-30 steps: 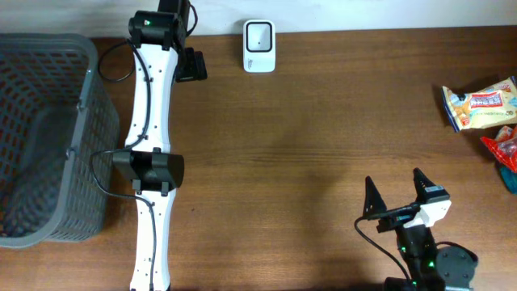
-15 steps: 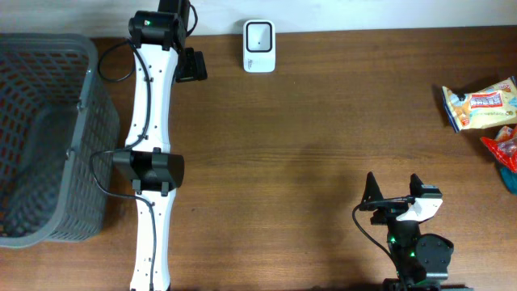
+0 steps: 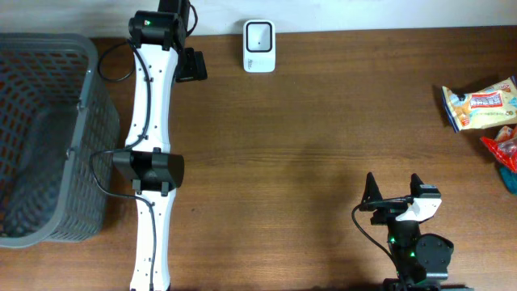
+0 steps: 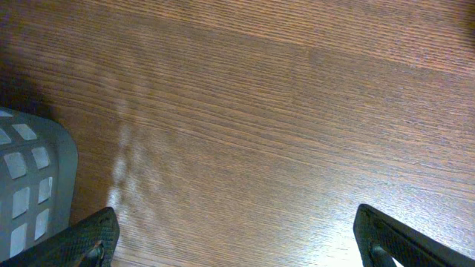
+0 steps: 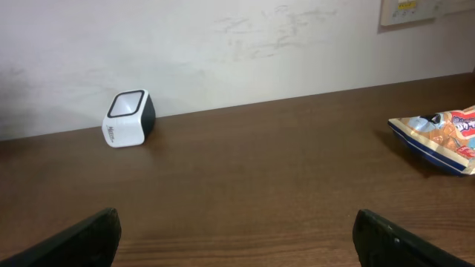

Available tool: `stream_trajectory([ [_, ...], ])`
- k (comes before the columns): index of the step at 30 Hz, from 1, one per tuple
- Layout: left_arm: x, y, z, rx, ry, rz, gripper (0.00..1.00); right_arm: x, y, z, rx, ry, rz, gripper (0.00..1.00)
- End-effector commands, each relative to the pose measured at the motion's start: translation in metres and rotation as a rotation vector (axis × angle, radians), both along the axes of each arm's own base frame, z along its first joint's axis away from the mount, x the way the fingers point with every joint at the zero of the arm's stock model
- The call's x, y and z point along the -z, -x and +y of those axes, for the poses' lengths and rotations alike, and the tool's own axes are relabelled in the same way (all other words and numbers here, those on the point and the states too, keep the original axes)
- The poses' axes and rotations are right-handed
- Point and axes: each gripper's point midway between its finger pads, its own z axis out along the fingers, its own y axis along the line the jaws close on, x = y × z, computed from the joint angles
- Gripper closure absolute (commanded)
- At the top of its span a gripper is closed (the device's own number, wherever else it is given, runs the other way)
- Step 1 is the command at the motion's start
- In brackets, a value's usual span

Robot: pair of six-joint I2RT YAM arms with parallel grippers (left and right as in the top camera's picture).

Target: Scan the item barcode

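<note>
Both arms are free, nothing in hand. The right gripper (image 3: 394,183) sits low at the near edge of the table (image 3: 323,145), jaws spread wide and empty, and its wrist camera looks across the wood at the white barcode scanner (image 5: 128,119) by the back wall. The left gripper (image 4: 239,241) is just as wide, hovering over bare tabletop beside the corner of the grey basket (image 4: 30,178).

The item to scan looks like the yellow-and-white snack packet (image 3: 481,107), lying flat at the far right edge, well apart from the scanner, with a red packet (image 3: 505,149) just beside it. No barcode shows from here; it may be underneath.

That packet should be light, puffy and crinkly, with slick film that gives under pressure. The safest hold is probably the flat crimped seal at one end, or a pinch across a thin edge, since squeezing the middle risks crushing the contents or letting it slide out.
</note>
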Motion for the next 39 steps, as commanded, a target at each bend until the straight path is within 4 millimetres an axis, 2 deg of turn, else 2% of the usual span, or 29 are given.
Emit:
stream_trajectory([
  [1, 0.001, 0.0, -0.001, -0.001, 0.004, 0.004, 0.01, 0.002, 0.0, 0.002, -0.008, 0.003, 0.0, 0.02],
  [5, 0.001, 0.0, -0.002, 0.001, 0.003, 0.004, 0.01, 0.002, 0.0, 0.002, -0.009, 0.003, 0.0, 0.02],
  [7, -0.007, 0.002, -0.012, 0.018, 0.022, -0.01, 0.01, 0.002, 0.0, 0.002, -0.008, 0.003, 0.0, 0.02],
  [9, -0.035, 0.007, -0.029, 0.052, 0.093, -0.058, 0.01, 0.002, 0.0, 0.002, -0.009, 0.003, 0.0, 0.02],
  [11, -0.074, 0.014, -0.031, 0.061, 0.063, -0.141, 0.01, 0.003, 0.0, 0.002, -0.008, 0.003, 0.0, 0.02],
  [12, -0.1, 0.021, -0.029, 0.062, 0.01, -0.193, 0.01, 0.002, 0.0, 0.002, -0.009, 0.003, 0.0, 0.02],
  [14, -0.12, 0.034, -0.031, 0.096, -0.036, -0.21, 0.01, 0.003, 0.0, 0.002, -0.008, 0.003, 0.0, 0.02],
  [15, -0.129, 0.047, -0.024, 0.09, -0.08, -0.194, 0.01, 0.002, 0.0, 0.002, -0.009, 0.003, 0.0, 0.02],
  [16, -0.132, 0.058, -0.017, 0.082, -0.112, -0.172, 0.01, 0.002, 0.0, 0.002, -0.008, 0.003, 0.0, 0.02],
  [19, -0.14, 0.079, -0.014, 0.087, -0.113, -0.183, 0.01, 0.002, 0.0, 0.002, -0.008, 0.003, 0.0, 0.02],
  [21, -0.138, 0.097, -0.022, 0.11, -0.087, -0.255, 0.01, 0.002, 0.0, 0.002, -0.008, 0.003, 0.0, 0.02],
  [23, -0.117, 0.123, -0.018, 0.116, -0.068, -0.275, 0.01, 0.003, 0.0, 0.002, -0.008, 0.003, 0.0, 0.02],
  [25, -0.078, 0.169, -0.005, 0.114, -0.063, -0.3, 0.01, 0.002, 0.0, 0.002, -0.009, 0.003, 0.0, 0.02],
  [26, -0.065, 0.186, 0.0, 0.113, -0.063, -0.305, 0.01, 0.002, 0.0, 0.002, -0.008, 0.003, 0.0, 0.02],
  [28, -0.039, 0.237, 0.015, 0.114, -0.067, -0.287, 0.01, 0.002, 0.0, 0.002, -0.008, 0.003, 0.0, 0.02],
  [29, -0.042, 0.25, 0.025, 0.094, -0.089, -0.345, 0.01, 0.003, 0.0, 0.002, -0.008, 0.003, 0.0, 0.02],
  [30, -0.045, 0.257, 0.027, 0.089, -0.079, -0.394, 0.01, 0.002, 0.0, 0.002, -0.008, 0.003, 0.0, 0.02],
  [32, -0.055, 0.287, 0.047, 0.027, -0.049, -0.574, 0.01, 0.002, 0.0, 0.002, -0.009, 0.003, 0.0, 0.02],
  [33, -0.055, 0.299, 0.05, 0.025, -0.043, -0.622, 0.01, 0.003, 0.0, 0.002, -0.009, 0.003, 0.0, 0.02],
  [34, -0.053, 0.305, 0.046, 0.09, -0.041, -0.64, 0.01, 0.002, 0.0, 0.002, -0.008, 0.003, 0.0, 0.02],
  [35, -0.052, 0.301, 0.037, 0.198, -0.057, -0.7, 0.01, 0.002, 0.0, 0.002, -0.009, 0.003, 0.0, 0.02],
  [37, -0.062, 0.287, 0.021, 0.375, -0.102, -0.865, 0.01, 0.002, 0.0, 0.002, -0.008, 0.003, 0.0, 0.02],
  [39, -0.069, 0.282, 0.018, 0.405, -0.116, -1.006, 0.01, 0.002, 0.0, 0.002, -0.009, 0.003, 0.0, 0.02],
])
